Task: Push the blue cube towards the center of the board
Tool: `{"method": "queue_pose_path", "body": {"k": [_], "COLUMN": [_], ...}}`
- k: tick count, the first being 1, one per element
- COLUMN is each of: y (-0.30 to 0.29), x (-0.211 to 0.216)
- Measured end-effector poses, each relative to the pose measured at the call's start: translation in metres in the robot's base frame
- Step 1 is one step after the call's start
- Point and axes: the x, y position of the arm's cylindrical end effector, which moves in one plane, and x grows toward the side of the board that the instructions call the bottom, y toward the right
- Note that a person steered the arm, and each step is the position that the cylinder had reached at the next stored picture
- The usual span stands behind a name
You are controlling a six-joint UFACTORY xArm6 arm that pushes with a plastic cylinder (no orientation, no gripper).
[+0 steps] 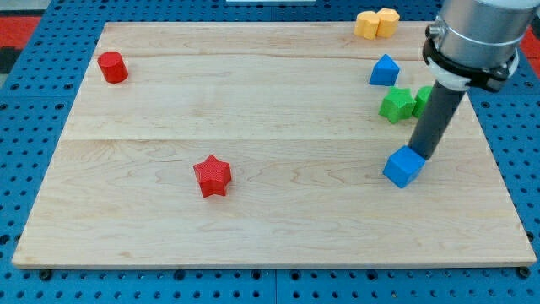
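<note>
The wooden tabletop [270,93] fills most of the view, pale planks on a blue pegboard. Over its right side hangs the arm [472,38], a grey cylinder ending in a straight dark rod. This tool has nothing to open or close; it is a plain stick, and my tip [424,157] rests at the upper right edge of the blue cube [403,166], touching it or very nearly so.

The cube sits right of the board's middle, a little below it. Since the tip stands on the cube's right, far side from the center, a push toward the view's left looks well lined up.

Smaller pieces: a red star [212,176] lower left of center, a green star [396,104], a second blue block [385,70], a yellow block [376,23] at the top, a red cylinder [111,67] far left.
</note>
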Motion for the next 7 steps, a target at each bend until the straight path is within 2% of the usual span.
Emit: {"method": "queue_pose_path", "body": {"k": [3, 4, 5, 7], "y": [-0.013, -0.065, -0.117, -0.14], "x": [0.046, 0.046, 0.042, -0.016]}}
